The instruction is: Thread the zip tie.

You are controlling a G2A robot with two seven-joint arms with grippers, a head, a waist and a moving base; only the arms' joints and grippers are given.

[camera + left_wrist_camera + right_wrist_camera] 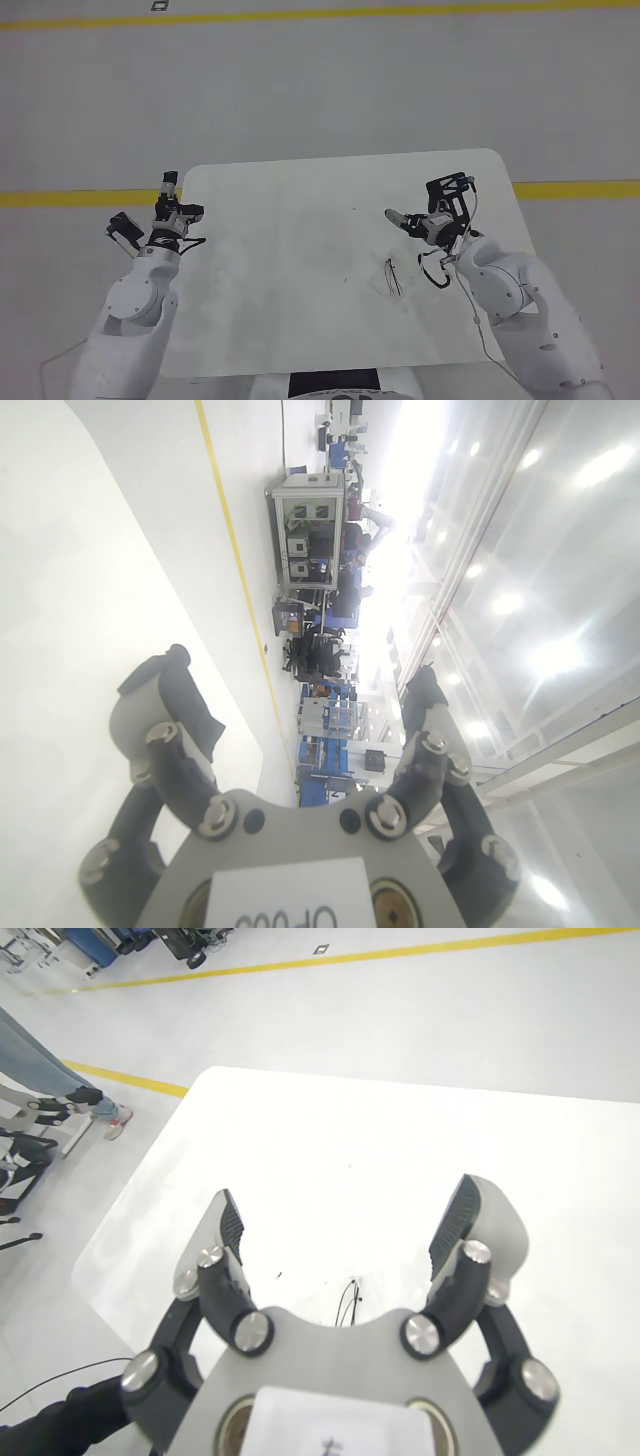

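Zip tie (349, 1303), perhaps looped, lying near spread right claw (350, 1200)

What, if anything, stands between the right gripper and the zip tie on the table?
Nothing visible does: the zip tie lies on the table, with only bare tabletop between it and the open right gripper.

A big robotics lab or factory hall: grey floor (400, 80) marked with yellow lines (300, 14), a white bench (300, 230), framed equipment racks (310, 535), blue cabinets (312, 750), black office chairs (310, 655), and bright ceiling lights (505, 602) high overhead.
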